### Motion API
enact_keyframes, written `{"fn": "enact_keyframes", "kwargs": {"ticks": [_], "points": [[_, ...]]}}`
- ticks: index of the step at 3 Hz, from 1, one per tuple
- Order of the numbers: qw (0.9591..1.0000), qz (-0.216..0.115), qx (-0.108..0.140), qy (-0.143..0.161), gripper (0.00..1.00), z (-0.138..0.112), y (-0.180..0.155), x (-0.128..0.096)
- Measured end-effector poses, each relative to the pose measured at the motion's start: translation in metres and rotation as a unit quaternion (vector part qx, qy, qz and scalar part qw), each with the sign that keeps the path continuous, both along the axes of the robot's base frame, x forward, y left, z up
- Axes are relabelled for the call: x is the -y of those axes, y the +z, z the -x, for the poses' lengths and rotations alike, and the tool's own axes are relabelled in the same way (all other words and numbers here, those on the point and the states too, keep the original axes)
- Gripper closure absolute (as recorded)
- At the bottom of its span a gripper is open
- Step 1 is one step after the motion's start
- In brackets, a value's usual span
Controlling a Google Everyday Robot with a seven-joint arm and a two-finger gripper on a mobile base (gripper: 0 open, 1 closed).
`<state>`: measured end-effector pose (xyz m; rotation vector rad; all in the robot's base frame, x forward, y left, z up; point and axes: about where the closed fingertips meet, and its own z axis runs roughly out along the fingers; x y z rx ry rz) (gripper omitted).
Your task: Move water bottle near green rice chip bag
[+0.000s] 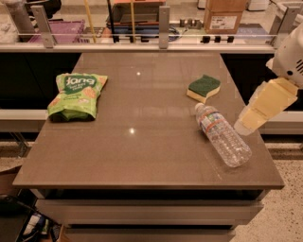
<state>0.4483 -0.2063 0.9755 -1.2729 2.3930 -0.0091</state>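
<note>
The water bottle (221,134) lies on its side on the right part of the brown table (142,151), its white cap pointing toward the back and its orange-red label band near the neck. The green rice chip bag (75,94) lies flat at the table's left side, far from the bottle. My gripper (247,123), cream-coloured, comes in from the right edge and hangs just right of the bottle, a little above the table's right rim. It holds nothing.
A green-and-yellow sponge (203,88) lies just behind the bottle's cap. A glass rail with metal posts (163,21) runs along the table's far edge. Boxes (225,14) and clutter stand behind it.
</note>
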Motion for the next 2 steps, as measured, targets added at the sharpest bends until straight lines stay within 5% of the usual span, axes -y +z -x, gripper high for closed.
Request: {"fn": "enact_keyframes", "kwargs": {"ticks": [1, 2], "points": [[0.9979, 0.030, -0.019, -0.054, 0.00, -0.007, -0.009, -0.008], [0.9889, 0.078, -0.044, -0.118, 0.00, -0.014, -0.019, -0.009]]}}
